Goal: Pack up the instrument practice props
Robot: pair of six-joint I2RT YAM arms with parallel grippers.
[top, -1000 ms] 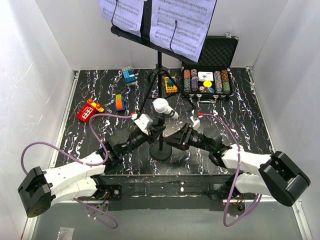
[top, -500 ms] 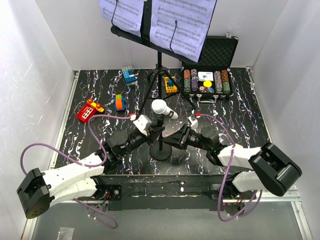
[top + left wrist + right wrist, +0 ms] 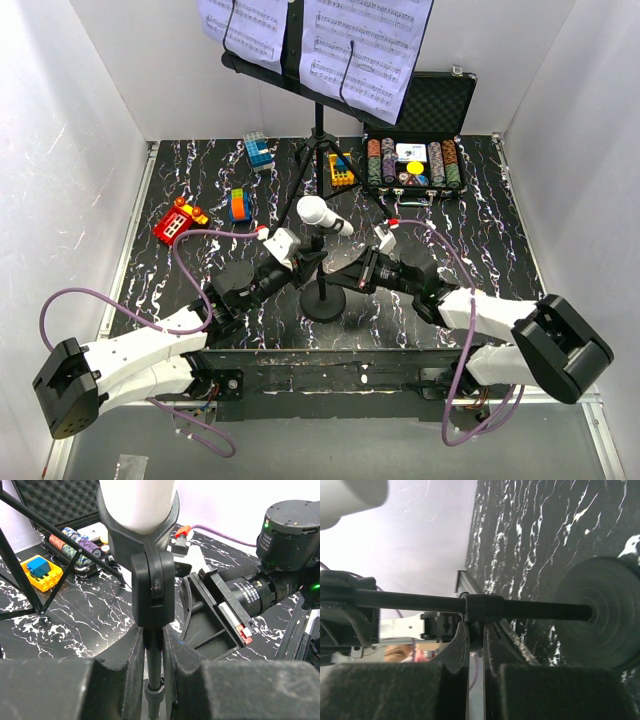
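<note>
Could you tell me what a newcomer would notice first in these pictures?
Probably the left hand and right hand, both closed on the thin pole of the white-headed microphone, near the front centre. Behind towers the black music stand with sheet-music pages, an open poker chip case to its right.

- You are looking at a black case [image 3: 440,100] standing open at the far right corner of the tabletop [image 3: 480,250], its foam-lined lid tilting back against the rear wall [image 3: 150,80].
- Poker chips [image 3: 410,165] are sitting in rows in the case's tray, their edges showing stripes in several colours.
- A yellow-orange toy block [image 3: 341,170] with a blue top is lying near the case, to its left.
- A blue block [image 3: 258,150] is resting near the rear wall, left of centre.
- A multicoloured block [image 3: 239,205] is lying nearer you, apart from the blue one.
- A red block [image 3: 178,221] with yellow studs is sitting furthest left.
- The tabletop is showing black with white marbling.
</note>
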